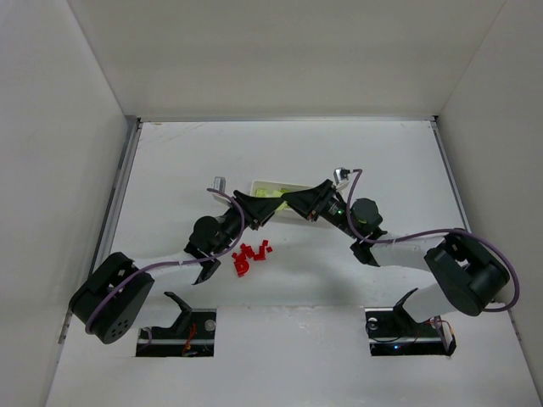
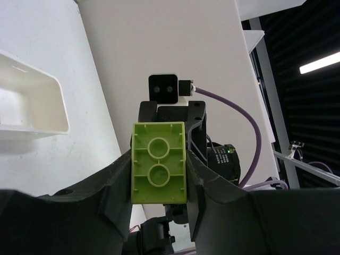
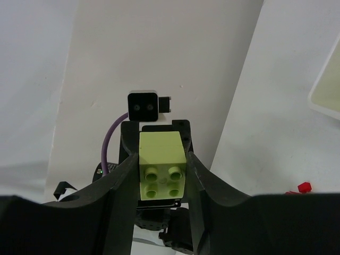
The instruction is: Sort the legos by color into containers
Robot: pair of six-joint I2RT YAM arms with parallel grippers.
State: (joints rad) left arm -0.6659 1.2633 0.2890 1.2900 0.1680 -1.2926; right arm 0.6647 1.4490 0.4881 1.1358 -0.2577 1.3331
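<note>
My left gripper (image 2: 159,178) is shut on a lime-green lego (image 2: 158,159) whose hollow underside faces its camera. My right gripper (image 3: 162,180) is shut on the same lime-green lego (image 3: 161,154) with its four studs facing its camera. In the top view the left gripper (image 1: 268,209) and right gripper (image 1: 293,202) meet tip to tip high above the white tray (image 1: 265,183). Several red legos (image 1: 251,255) lie in a cluster on the table in front of the left gripper.
A corner of the tray shows in the left wrist view (image 2: 37,101) and in the right wrist view (image 3: 328,87). One red lego (image 3: 304,187) shows at the lower right of the right wrist view. White walls enclose the table on three sides.
</note>
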